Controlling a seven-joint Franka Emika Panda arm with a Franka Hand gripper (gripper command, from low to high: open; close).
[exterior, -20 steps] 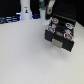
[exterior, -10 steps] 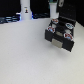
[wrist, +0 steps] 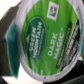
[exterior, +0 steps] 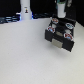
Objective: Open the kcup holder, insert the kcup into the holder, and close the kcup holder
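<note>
In the wrist view, the nearest thing to us is the kcup point(wrist: 47, 37). It fills almost the whole picture and it is tilted. We see its round green foil top with white letters, a dark band near one edge and a small square code mark, and a white rim runs around the foil. Beside the rim we see a teal shape point(wrist: 11, 34), blurred, which is the pad of a finger. The fingers are partly visible in this view.

In the exterior view, the front and the middle of the frame show only the white table point(exterior: 25, 55). Further back, in the upper right of the frame, stands the kcup holder point(exterior: 61, 35), a black box. Its tray is pulled out, and we see round slots on top with some pods in them, some with reddish tops. A grey rectangular panel is on its front side.

Just behind the holder, at the top edge of the frame, the gripper point(exterior: 60, 12) hangs over the tray. A bit of green shows at its tip, so we judge that it is clenched around the kcup, above the holder. At the far upper left stands a white object point(exterior: 25, 10) with a blue light near it; it is too small to name.
</note>
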